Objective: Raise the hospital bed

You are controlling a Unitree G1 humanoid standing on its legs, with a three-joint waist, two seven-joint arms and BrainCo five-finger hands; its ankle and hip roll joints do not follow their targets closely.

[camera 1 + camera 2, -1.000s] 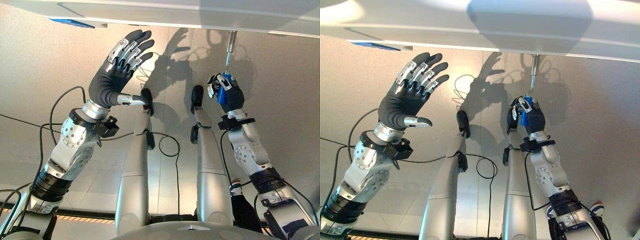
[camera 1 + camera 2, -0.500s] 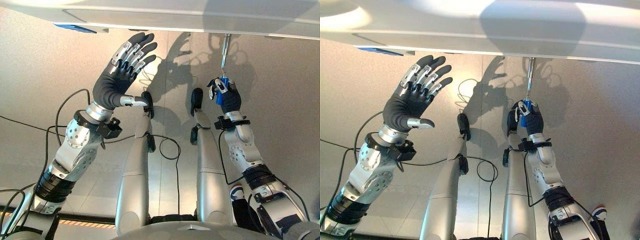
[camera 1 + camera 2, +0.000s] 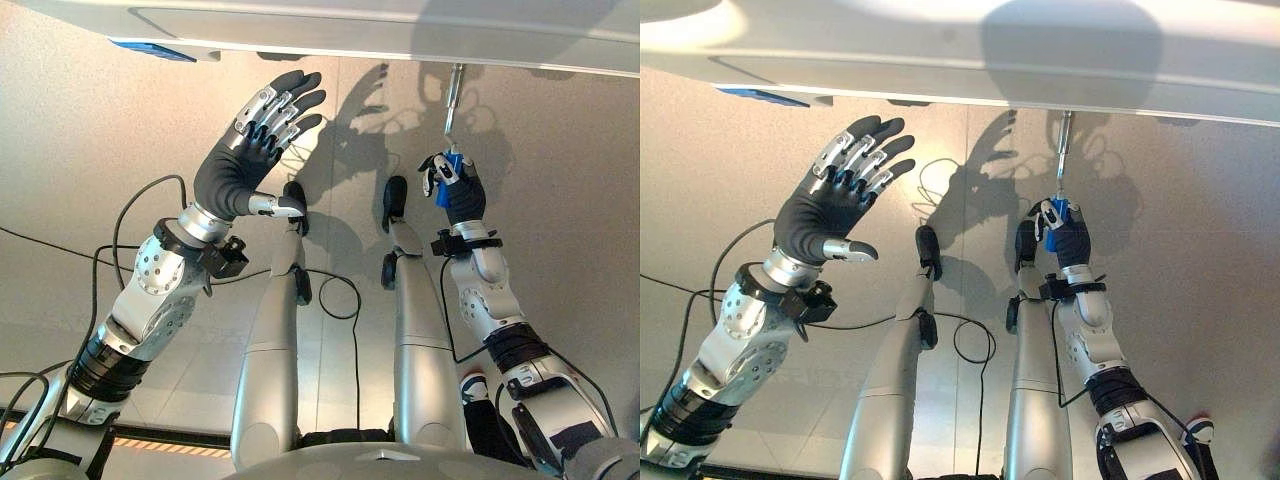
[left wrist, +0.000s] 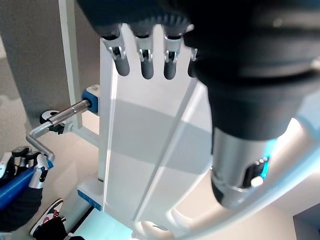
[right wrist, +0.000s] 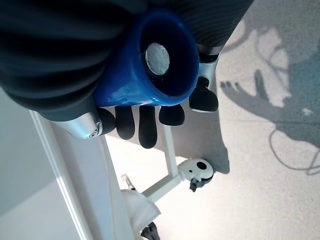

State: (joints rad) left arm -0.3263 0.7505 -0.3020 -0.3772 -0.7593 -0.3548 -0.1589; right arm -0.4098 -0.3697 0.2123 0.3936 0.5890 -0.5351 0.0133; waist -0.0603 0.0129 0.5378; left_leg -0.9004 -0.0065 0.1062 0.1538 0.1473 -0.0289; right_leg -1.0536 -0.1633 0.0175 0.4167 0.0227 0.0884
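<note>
The white hospital bed [image 3: 400, 30] runs along the far edge of the eye views. From under it a metal crank rod [image 3: 453, 100] comes down to a blue handle [image 3: 451, 168]. My right hand [image 3: 462, 198] is shut on that handle; in the right wrist view its fingers [image 5: 145, 125] curl round the blue handle [image 5: 150, 65]. My left hand [image 3: 240, 170] is raised left of the crank, open with spread straight fingers and holding nothing. The left wrist view shows its fingers [image 4: 145, 60] before the white bed board [image 4: 145, 150], with the bent crank [image 4: 55, 120] off to one side.
A blue tab [image 3: 150, 50] sits on the bed's edge at the far left. A bed caster [image 5: 197, 172] stands on the speckled floor under the frame. A person's shoe [image 3: 472, 385] is on the floor beside my right arm.
My left hand has drifted a little to the right, still open. The right hand has stayed in about the same place with the blue handle in it.
</note>
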